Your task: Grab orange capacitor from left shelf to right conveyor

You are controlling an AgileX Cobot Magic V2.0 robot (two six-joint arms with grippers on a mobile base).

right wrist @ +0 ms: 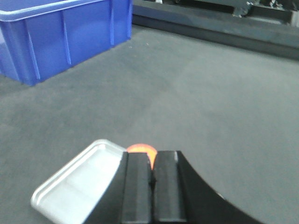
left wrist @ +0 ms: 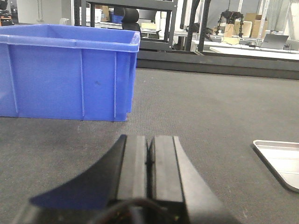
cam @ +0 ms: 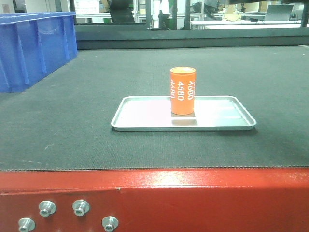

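The orange capacitor [cam: 182, 91] stands upright, "4680" in white down its side, on a shallow silver tray [cam: 140, 113] that lies on the dark belt of the right conveyor [cam: 72, 140]. The left shelf is out of view. In the right wrist view my right gripper [right wrist: 152, 156] is shut with its pads together, and only the capacitor's [right wrist: 140, 150] top edge peeks out just beyond the fingertips, not held. My left gripper [left wrist: 150, 140] is shut on nothing, low over the belt, with the tray's corner [left wrist: 280, 158] off to its right.
A large blue plastic bin [cam: 34, 46] sits on the belt at the back left, ahead and to the left of the left gripper [left wrist: 65, 74]. The conveyor's red frame [cam: 193, 198] with silver bolts runs along the near edge. Workshop benches stand beyond the belt.
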